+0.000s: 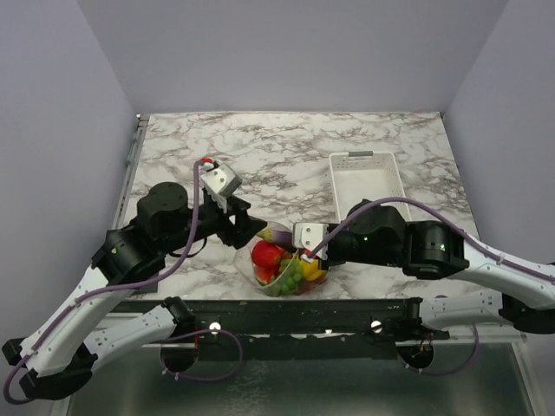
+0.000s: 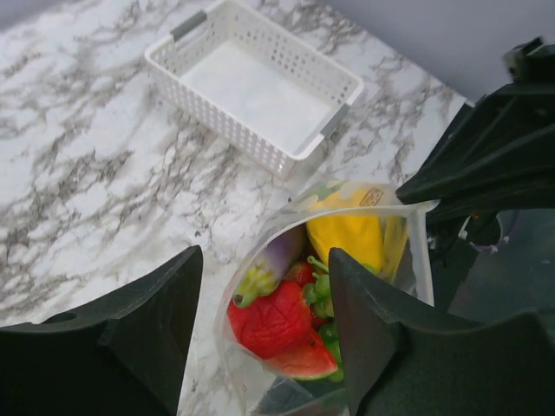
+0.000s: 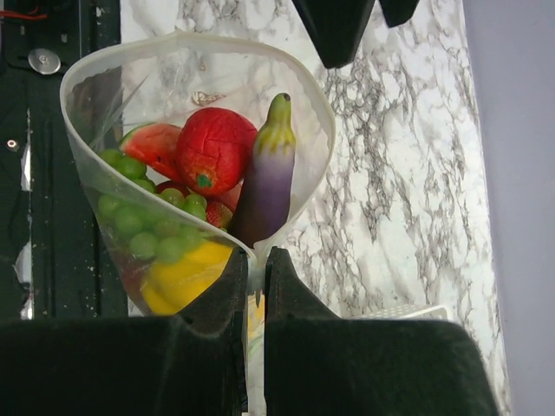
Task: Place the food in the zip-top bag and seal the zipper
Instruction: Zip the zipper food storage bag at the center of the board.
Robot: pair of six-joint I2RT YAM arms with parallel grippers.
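Observation:
The clear zip-top bag (image 1: pixel 279 269) stands open-mouthed near the table's front edge. The food is inside it: a red fruit (image 3: pixel 215 149), a watermelon slice (image 3: pixel 154 146), green grapes (image 3: pixel 143 227), a yellow piece (image 3: pixel 182 276) and a purple eggplant (image 3: pixel 269 186). My right gripper (image 3: pixel 257 270) is shut on the bag's mouth edge, at the end of the whitish zipper (image 3: pixel 195 42). My left gripper (image 2: pixel 264 334) is open, its fingers (image 2: pixel 139 334) apart in the air outside the bag, not pinching it. In the top view the left gripper (image 1: pixel 249 227) is at the bag's left and the right gripper (image 1: pixel 305 252) at its right.
A white rectangular plastic basket (image 1: pixel 334 178), empty, stands on the marble table behind and to the right of the bag; it also shows in the left wrist view (image 2: pixel 260 143). The black front rail (image 1: pixel 286 312) runs just below the bag.

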